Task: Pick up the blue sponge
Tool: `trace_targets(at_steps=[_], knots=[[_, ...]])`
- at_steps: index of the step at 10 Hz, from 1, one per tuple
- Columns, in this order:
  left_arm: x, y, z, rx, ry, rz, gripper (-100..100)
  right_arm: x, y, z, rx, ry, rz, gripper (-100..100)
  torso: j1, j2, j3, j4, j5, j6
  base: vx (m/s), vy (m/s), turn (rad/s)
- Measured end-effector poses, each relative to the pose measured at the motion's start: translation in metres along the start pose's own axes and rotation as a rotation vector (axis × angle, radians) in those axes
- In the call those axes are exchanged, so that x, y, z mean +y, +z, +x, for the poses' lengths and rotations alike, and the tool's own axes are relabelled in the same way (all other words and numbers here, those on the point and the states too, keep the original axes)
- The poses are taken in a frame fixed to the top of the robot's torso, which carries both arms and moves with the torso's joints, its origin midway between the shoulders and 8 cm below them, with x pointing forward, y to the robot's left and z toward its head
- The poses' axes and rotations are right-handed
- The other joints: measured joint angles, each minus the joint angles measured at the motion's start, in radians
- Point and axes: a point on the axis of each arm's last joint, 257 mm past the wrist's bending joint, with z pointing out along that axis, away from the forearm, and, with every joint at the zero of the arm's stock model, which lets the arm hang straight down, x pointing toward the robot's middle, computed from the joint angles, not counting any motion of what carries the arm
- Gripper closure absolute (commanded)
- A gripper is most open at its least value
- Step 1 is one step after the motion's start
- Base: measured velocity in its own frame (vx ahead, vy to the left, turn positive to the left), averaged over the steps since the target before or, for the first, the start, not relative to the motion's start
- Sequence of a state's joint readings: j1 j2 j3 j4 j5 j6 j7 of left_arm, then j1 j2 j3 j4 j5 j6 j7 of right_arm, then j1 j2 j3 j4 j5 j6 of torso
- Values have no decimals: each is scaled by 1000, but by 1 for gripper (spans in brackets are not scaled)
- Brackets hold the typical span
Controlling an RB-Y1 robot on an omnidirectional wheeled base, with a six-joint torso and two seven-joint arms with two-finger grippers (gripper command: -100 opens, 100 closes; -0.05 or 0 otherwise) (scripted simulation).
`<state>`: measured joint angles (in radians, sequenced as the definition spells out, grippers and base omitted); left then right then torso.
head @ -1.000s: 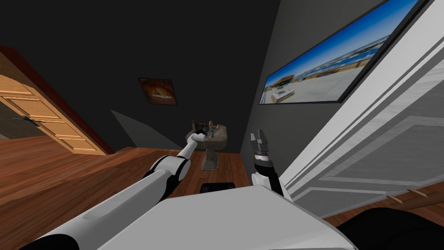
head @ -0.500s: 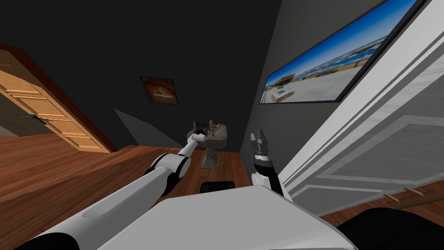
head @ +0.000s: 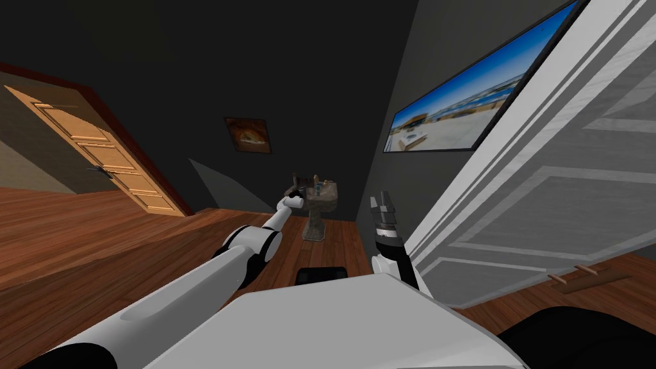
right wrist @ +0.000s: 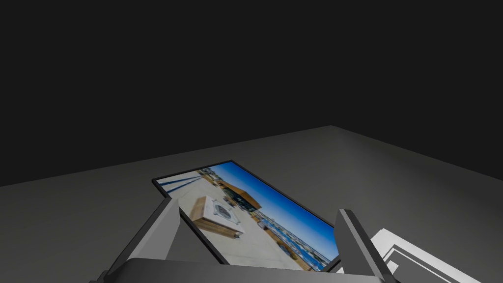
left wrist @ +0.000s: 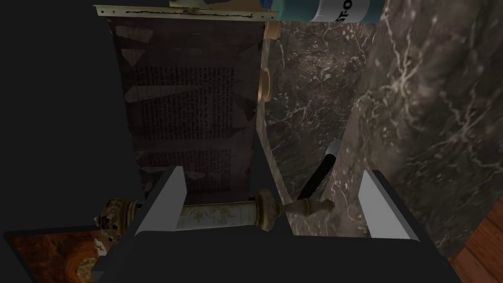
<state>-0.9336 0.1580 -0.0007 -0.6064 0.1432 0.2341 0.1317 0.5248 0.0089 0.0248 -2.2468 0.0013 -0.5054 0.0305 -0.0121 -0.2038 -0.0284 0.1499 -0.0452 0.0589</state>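
Head view: my left arm reaches forward to a dark marbled pedestal [head: 314, 221] that stands on the wooden floor [head: 96, 256] against the dark wall. The left hand [head: 298, 190] is still short of the pedestal, with several small things on its top ahead of it. One of them is a blue speck [head: 315, 190], but I cannot tell whether it is the blue sponge.

In the left wrist view, that hand's two fingers stand wide apart and hold nothing. An unrolled scroll [left wrist: 196, 108] with lines of dark writing stands upright on the marbled surface in front of the hand. Its roller [left wrist: 221, 216], with ornate knobs at the ends, stands upright close to the hand's body, and one finger [left wrist: 167, 204] stands in front of it. A black pen [left wrist: 317, 177] lies between the fingers on the marble. A teal can [left wrist: 324, 9] with a white label stands just past the scroll's far end.

The right hand [head: 382, 200] is raised beside the white door [head: 544, 192], its fingers spread and empty.
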Motion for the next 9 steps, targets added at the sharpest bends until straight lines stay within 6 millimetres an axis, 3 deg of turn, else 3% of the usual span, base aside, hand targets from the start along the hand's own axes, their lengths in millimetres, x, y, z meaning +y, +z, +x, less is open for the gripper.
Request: trace_targets(at_steps=[1,2,6,8,9], knots=[[-6,-1,1,2,-8,17,-100,0,0,0,0,0,0,0,1,2,1,0,0,0,-117,25,8],[-6,-1,0,2,-9,19,100,0,0,0,0,0,0,0,-1,-3,-2,-1,0,0,-19,4,-5],[-6,-1,0,2,-9,19,100,0,0,0,0,0,0,0,-2,-13,-8,-3,-1,0,-2,1,0],[-6,-1,0,2,-9,19,-100,0,0,0,0,0,0,0,-2,-13,-8,-3,-1,0,12,-10,1],[-7,-1,2,3,-11,12,-100,0,0,0,0,0,0,0,-4,-15,-9,-3,-1,0,49,-30,6]])
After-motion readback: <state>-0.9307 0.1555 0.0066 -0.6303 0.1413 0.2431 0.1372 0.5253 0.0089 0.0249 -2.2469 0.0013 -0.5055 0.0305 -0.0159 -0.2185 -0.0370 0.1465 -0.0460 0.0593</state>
